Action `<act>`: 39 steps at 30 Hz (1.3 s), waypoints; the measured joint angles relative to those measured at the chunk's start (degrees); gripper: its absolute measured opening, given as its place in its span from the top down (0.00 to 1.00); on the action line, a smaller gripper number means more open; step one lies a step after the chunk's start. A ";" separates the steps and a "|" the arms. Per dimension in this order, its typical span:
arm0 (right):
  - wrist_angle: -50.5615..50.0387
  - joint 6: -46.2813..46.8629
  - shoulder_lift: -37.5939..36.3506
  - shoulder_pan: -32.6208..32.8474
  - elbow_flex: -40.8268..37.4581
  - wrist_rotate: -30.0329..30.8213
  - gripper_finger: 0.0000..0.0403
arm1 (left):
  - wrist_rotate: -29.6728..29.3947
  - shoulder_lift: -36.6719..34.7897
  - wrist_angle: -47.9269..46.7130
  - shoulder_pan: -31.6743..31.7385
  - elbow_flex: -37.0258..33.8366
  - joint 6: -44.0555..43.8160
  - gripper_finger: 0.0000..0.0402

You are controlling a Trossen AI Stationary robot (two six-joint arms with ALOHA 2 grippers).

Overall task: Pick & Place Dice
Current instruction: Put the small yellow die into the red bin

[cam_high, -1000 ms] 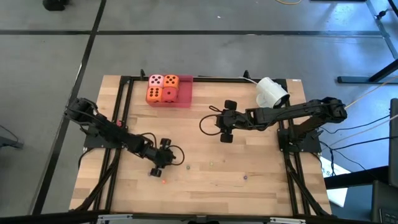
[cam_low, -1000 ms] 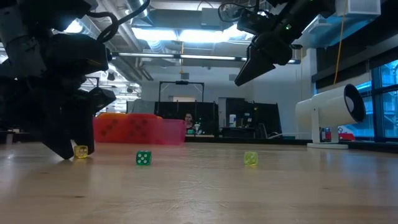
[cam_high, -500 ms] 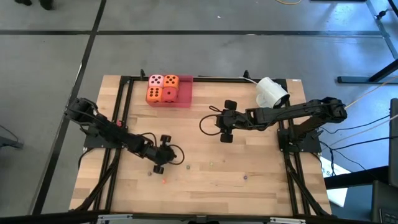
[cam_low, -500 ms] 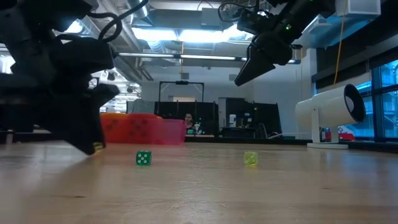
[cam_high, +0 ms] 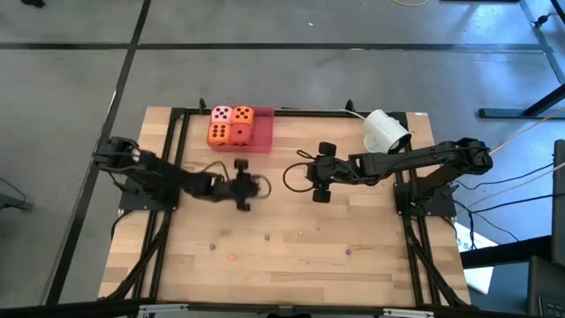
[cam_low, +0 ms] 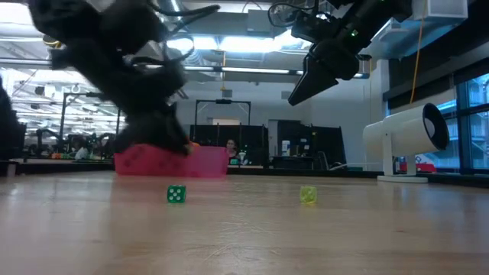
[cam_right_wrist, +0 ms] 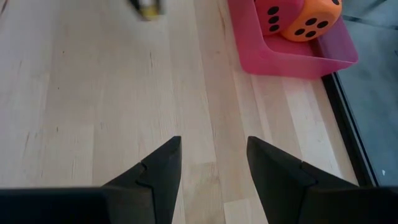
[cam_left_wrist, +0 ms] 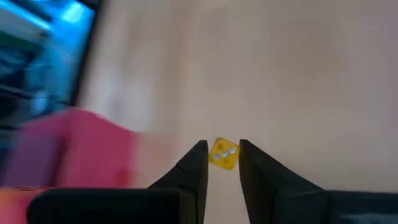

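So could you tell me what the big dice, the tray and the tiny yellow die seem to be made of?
The big dice look like soft matte foam, with rounded edges and no glare. The tray looks like translucent pink plastic with thin, glossy walls. The yellow die, held in the left gripper, looks like clear hard plastic, probably acrylic.

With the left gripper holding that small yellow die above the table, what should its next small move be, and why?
Probably carry on toward the red tray and stop over its bare part. The left gripper is shut on the small yellow die and sits just short of the tray, where the big dice fill one end. The right gripper waits mid-table, open.
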 joint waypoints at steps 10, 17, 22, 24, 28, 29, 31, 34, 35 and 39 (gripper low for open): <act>1.27 -0.07 0.00 0.00 0.00 0.03 0.55 | 8.53 0.00 14.67 21.19 0.00 9.88 0.83; 1.78 -0.56 0.00 0.00 0.00 0.02 0.55 | 20.21 1.60 17.79 33.37 0.18 9.34 0.83; 1.84 -0.65 0.00 0.00 0.00 0.13 0.55 | 23.69 3.64 12.19 37.51 5.84 12.06 0.82; 2.19 -1.51 0.00 0.00 0.00 0.16 0.55 | 25.51 5.15 6.51 38.34 10.35 12.09 0.82; 3.07 -2.10 0.00 -0.07 0.00 0.14 0.55 | 25.67 10.10 -8.03 39.06 21.65 12.14 0.82; 3.18 -2.10 0.00 -0.11 0.00 0.14 0.55 | 25.14 11.62 -12.11 39.28 24.76 12.16 0.82; 3.16 -2.12 0.00 -0.16 0.00 0.12 0.55 | 24.23 14.90 -20.44 39.67 30.85 12.06 0.82; 3.11 -2.25 0.00 -0.18 0.00 0.00 0.55 | 24.17 19.64 -28.99 40.21 38.37 11.33 0.82; 3.05 -2.27 0.00 -0.17 0.00 -0.02 0.55 | 24.17 21.20 -31.23 40.44 40.28 10.96 0.82; 2.98 -2.25 0.00 -0.18 0.00 -0.03 0.55 | 21.86 26.10 -35.32 41.40 44.54 10.83 0.82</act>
